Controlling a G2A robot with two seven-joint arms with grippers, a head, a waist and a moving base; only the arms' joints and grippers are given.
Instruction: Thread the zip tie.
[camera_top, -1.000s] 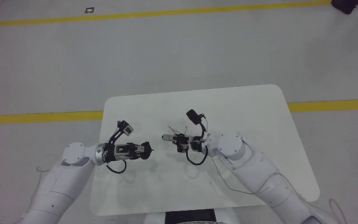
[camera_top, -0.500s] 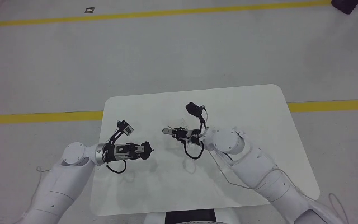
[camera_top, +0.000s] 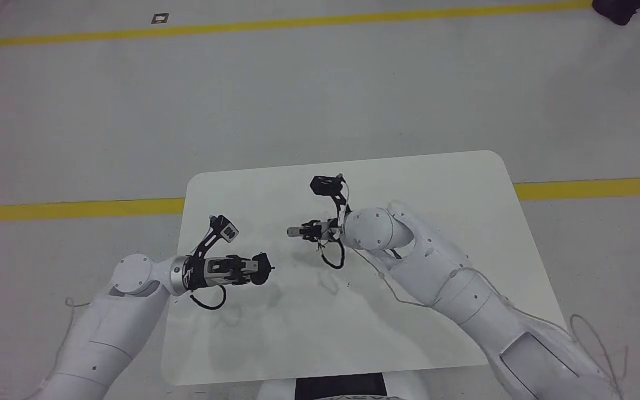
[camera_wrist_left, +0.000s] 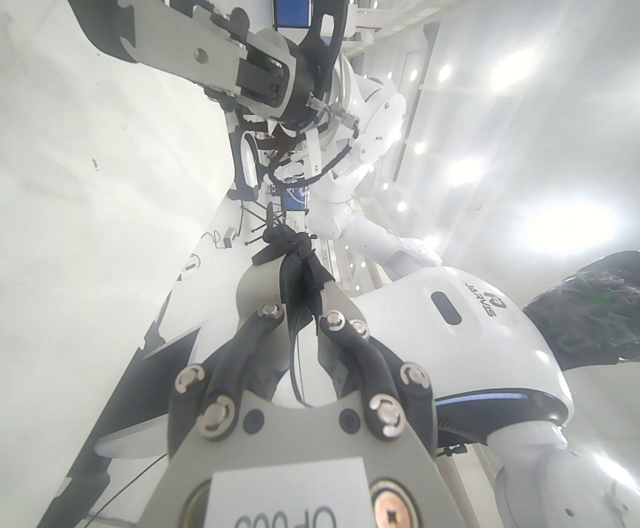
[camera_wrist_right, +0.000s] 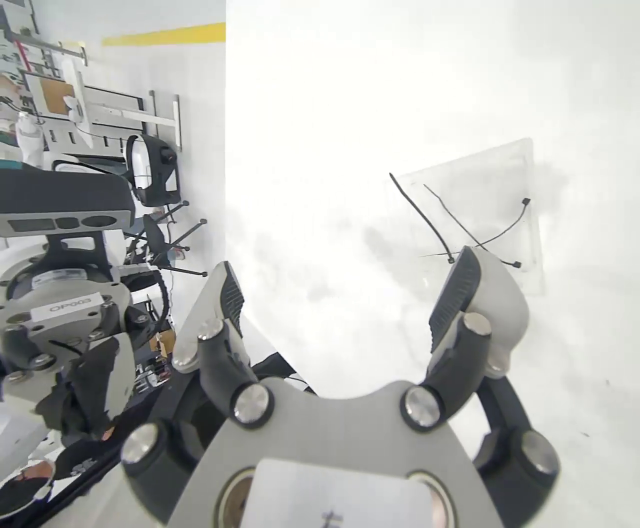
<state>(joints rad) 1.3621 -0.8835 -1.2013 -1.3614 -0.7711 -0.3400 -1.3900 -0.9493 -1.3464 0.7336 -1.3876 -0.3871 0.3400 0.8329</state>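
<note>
The left gripper (camera_wrist_left: 295, 267) has its fingers clamped on a black zip tie (camera_wrist_left: 294, 350), while the right gripper (camera_wrist_right: 345, 280) holds its fingers wide apart near a clear tray (camera_wrist_right: 526, 165) with loose ties (camera_wrist_right: 425, 216).

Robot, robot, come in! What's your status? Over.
Left tool shut on zip tie. Right tool open, empty, facing it. Spare zip ties on clear tray. Nothing between the tools. Over.

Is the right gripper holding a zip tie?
No, the right gripper is open and empty; zip ties lie in the clear tray beyond it.
</note>
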